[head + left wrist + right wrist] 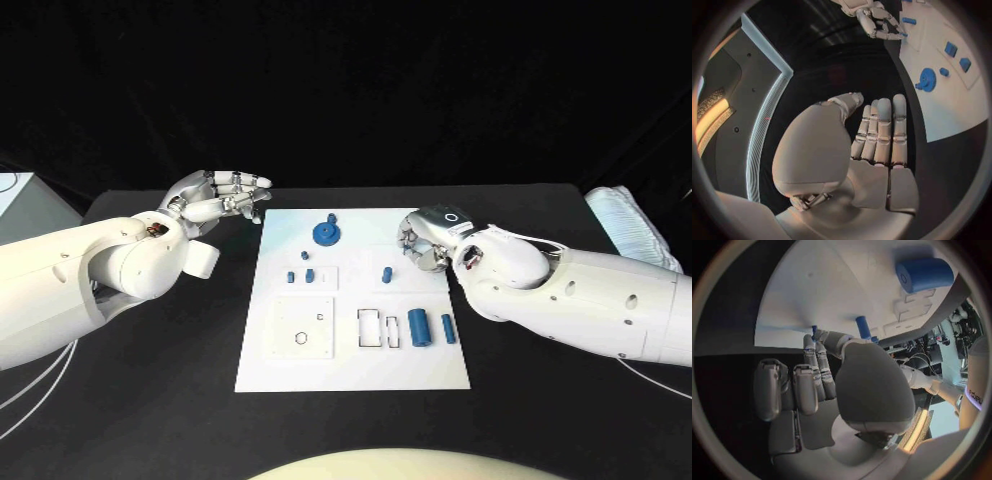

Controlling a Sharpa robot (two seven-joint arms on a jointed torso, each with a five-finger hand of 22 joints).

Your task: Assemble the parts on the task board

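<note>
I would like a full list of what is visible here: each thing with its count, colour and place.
board: one, white, middle of the table.
gear: one, blue, far end of the board.
small parts: a few, blue, mid-board.
cylinders: two, blue, near right part of the board, the thicker one beside the thinner.
table: one, black, under everything.
pale object: one, white, far right table edge.
left hand: white and silver, left of the board, fingers apart, holding nothing.
right hand: silver, over the board's right edge; whether it holds something is unclear.
</note>
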